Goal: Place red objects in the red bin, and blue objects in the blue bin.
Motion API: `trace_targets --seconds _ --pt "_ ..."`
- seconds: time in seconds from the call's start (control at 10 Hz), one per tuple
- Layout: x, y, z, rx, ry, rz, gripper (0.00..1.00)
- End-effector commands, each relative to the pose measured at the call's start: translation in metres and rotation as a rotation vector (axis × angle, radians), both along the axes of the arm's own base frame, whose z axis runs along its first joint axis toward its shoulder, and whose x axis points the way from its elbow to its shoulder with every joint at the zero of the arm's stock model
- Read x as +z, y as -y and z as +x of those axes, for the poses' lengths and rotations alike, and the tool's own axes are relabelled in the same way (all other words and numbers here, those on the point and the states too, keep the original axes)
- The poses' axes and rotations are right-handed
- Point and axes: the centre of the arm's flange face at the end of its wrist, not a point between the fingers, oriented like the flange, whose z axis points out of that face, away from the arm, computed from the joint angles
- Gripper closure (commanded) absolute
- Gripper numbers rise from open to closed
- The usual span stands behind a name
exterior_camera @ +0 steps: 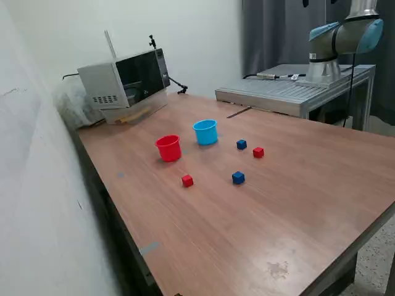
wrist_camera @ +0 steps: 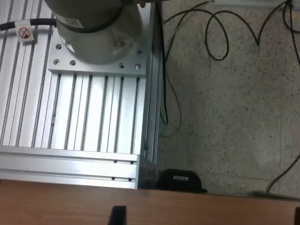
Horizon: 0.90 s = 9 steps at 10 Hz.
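- Red cup [exterior_camera: 168,148]: stands upright on the table [exterior_camera: 296,203], mouth up, just beside the blue cup on the exterior view's left. It looks like thin, light plastic that would tip or slide if bumped, so anything dropped in should probably go straight down through the middle of the rim.
- Red cube [exterior_camera: 187,180]: nearer the camera than the red cup, lying apart from everything. It looks small, rigid and light; the flat opposite faces give the fingers a sure hold, and a grip from above across two sides seems best.
- Blue cup [exterior_camera: 205,132]: upright, same shape as the red one, likely just as easy to knock over.
- Blue cube [exterior_camera: 238,177]: well clear of the red cube, towards the exterior view's right. Same hard little block, same hold.
- Second blue cube [exterior_camera: 241,144]: near the blue cup, with the second red cube [exterior_camera: 258,152] just beside it but not touching. The narrow gap between them may crowd a finger, so closing along the other axis looks safer.
- Arm [exterior_camera: 342,40]: only its base shows, on a metal stand [wrist_camera: 84,122] past the table's far end. The gripper is not in the exterior view, and the wrist view shows only dark tips at the frame edge, but the fingers are apart. No cube is in a cup yet.
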Motion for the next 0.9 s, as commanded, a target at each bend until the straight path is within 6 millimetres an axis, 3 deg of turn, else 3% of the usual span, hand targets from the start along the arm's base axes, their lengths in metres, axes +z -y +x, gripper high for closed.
trace_targets --seconds 0.0,0.8 --pt "0.0000 0.0001 0.0000 -0.001 0.000 -0.001 0.00" --pt "0.0039 0.0003 -0.0042 0.005 -0.017 -0.008 0.00"
